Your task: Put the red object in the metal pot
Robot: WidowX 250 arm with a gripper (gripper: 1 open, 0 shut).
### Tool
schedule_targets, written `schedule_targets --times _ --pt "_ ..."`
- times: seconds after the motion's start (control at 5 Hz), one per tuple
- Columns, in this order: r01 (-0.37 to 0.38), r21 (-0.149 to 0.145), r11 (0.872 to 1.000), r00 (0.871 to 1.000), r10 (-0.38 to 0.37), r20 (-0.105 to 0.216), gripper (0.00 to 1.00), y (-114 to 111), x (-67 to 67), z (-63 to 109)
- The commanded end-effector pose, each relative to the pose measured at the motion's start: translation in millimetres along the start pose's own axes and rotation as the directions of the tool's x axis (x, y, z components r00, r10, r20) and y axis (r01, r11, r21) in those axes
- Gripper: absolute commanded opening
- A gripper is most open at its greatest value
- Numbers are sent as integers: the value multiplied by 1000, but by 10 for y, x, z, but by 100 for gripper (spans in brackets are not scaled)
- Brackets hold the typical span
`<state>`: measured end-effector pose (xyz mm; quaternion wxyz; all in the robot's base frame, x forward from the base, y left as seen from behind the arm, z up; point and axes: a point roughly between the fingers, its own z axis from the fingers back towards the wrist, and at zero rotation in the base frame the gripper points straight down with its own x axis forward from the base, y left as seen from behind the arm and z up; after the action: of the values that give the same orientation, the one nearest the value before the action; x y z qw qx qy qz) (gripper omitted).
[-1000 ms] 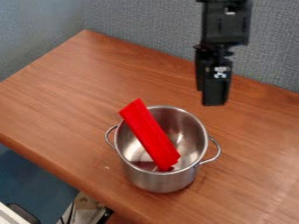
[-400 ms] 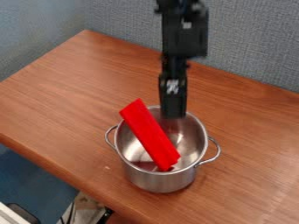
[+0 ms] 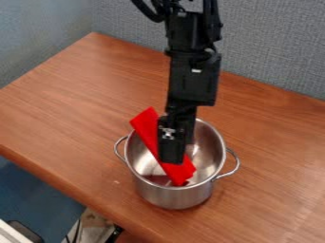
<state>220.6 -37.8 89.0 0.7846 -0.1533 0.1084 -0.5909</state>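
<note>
Change: since a second ago the gripper (image 3: pixel 169 150) has come from above the far table edge down and toward the camera, and now hangs over the pot's mouth.
Red block (image 3: pixel 150 132): unmoved, leaning slantwise in the pot, lower end inside, upper end sticking out past the left rim.
Pot (image 3: pixel 191 186): steel, upright, two loop handles, near the table's front edge.
Gripper: fingers spread wide, pointing steeply down, in front of the block's middle; contact cannot be told.
Table (image 3: pixel 64 95): brown wood.
</note>
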Motion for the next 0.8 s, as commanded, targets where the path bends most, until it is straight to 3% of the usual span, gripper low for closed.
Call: schedule_targets --times 0.0,0.2,0.4,0.6 --pt "81 54 995 996 -78 -49 100 45 -101 116" --pt "-9 91 996 1000 9 -2 100 1 6 82" --pt "-102 119 988 994 97 48 100 -26 114 25" --pt "-102 109 989 993 96 64 100 -121 24 151"
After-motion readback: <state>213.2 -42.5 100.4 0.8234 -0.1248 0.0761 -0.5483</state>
